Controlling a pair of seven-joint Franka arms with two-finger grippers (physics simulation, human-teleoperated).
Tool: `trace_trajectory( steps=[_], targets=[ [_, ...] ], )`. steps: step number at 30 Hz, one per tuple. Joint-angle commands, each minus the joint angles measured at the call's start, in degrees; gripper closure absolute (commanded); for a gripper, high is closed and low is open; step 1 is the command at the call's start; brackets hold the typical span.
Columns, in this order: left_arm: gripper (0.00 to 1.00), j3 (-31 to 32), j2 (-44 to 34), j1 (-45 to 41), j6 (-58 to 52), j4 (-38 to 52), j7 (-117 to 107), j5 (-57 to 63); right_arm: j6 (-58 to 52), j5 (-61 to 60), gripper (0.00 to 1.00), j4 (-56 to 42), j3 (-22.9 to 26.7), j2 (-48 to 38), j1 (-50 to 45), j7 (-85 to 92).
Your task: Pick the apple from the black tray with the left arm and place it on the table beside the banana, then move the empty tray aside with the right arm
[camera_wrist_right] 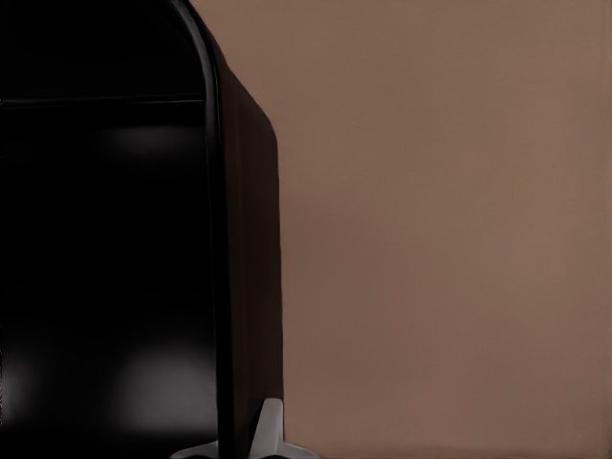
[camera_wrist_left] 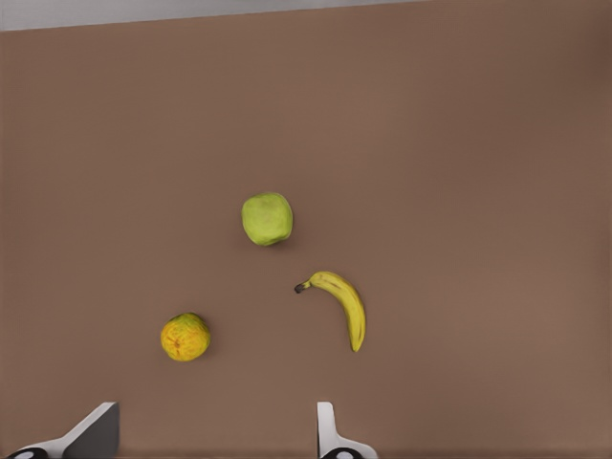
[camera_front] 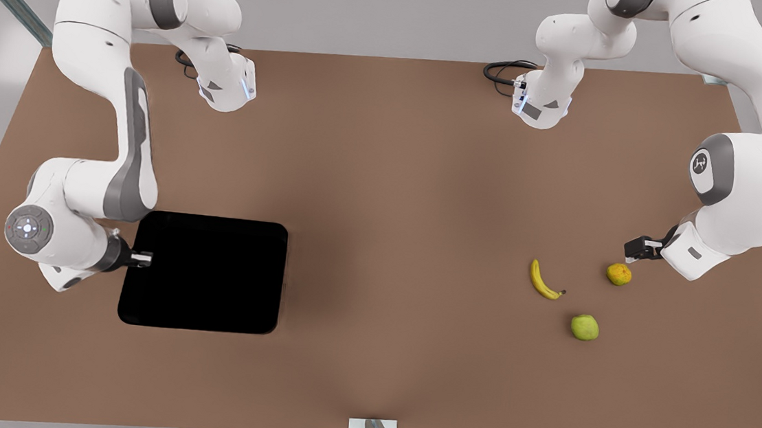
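The black tray (camera_front: 203,273) is held empty above the table (camera_front: 398,174) at the front view's left, its rim pinched by the right gripper (camera_front: 142,259) — fingers closing on that edge. The apple (camera_front: 585,327) is sitting beside the banana (camera_front: 544,281) — the left gripper (camera_front: 634,248) is hovering near, open and empty.

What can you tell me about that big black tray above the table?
The black tray is a glossy, shallow rectangle with rounded corners and a low raised rim, plastic-looking. It holds nothing and is held above the brown table, toward the front view's left. The right gripper is at the rim of its short side; in the right wrist view a fingertip sits against the rim's outside.
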State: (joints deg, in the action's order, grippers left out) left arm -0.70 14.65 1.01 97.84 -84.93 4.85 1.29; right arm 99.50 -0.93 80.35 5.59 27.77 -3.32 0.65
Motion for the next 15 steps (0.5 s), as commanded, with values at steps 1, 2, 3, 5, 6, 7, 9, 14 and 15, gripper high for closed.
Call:
trace_trajectory(
  steps=[1, 2, 3, 5, 6, 7, 9, 14, 15],
  targets=[
    [0.0, 0.0, -0.06, -0.04, -0.02, 0.03, -0.01, 0.02, -0.72, -0.65, 0.99, -0.02, -0.05, 1.58, 2.7, 33.1],
    [0.0, 0.0, 0.02, -0.04, -0.02, 0.03, -0.01, 0.02, 1.82, -1.36, 0.99, -0.02, -0.05, 2.89, 3.75, 34.85],
    [0.0, 0.0, 0.02, 0.04, -0.02, 0.03, -0.01, 0.02, 4.29, -1.45, 0.99, 0.07, -0.05, 5.18, 5.07, 35.47],
    [0.0, 0.0, 0.02, -0.04, -0.02, 0.03, -0.01, 0.02, 7.98, -1.27, 0.99, 0.07, 0.12, 9.23, 6.83, 35.39],
    [0.0, 0.0, 0.02, -0.04, -0.02, 0.03, -0.01, 0.02, 9.65, -1.27, 0.99, 0.07, 0.12, 10.63, 7.1, 35.39],
    [0.0, 0.0, -0.24, -0.04, -0.28, 0.03, -0.01, 0.02, 12.2, -1.27, 0.98, 0.07, 0.65, 12.74, 7.27, 35.47],
    [0.0, 0.09, -0.42, -0.22, -0.46, 0.56, -0.19, 0.11, 14.49, -1.36, 0.92, -0.02, 0.83, 14.85, 7.27, 35.21],
    [0.0, 0.09, -0.24, -0.66, -0.46, 0.56, -0.28, 0.38, 15.02, -3.02, 0.07, -0.02, 0.83, 14.51, 7.01, 31.25],
    [0.0, 0.09, -0.24, -0.57, -0.46, 0.56, -0.02, 0.38, 14.32, -4.78, 0.02, -0.02, 0.65, 12.49, 6.92, 31.17]
  ],
)
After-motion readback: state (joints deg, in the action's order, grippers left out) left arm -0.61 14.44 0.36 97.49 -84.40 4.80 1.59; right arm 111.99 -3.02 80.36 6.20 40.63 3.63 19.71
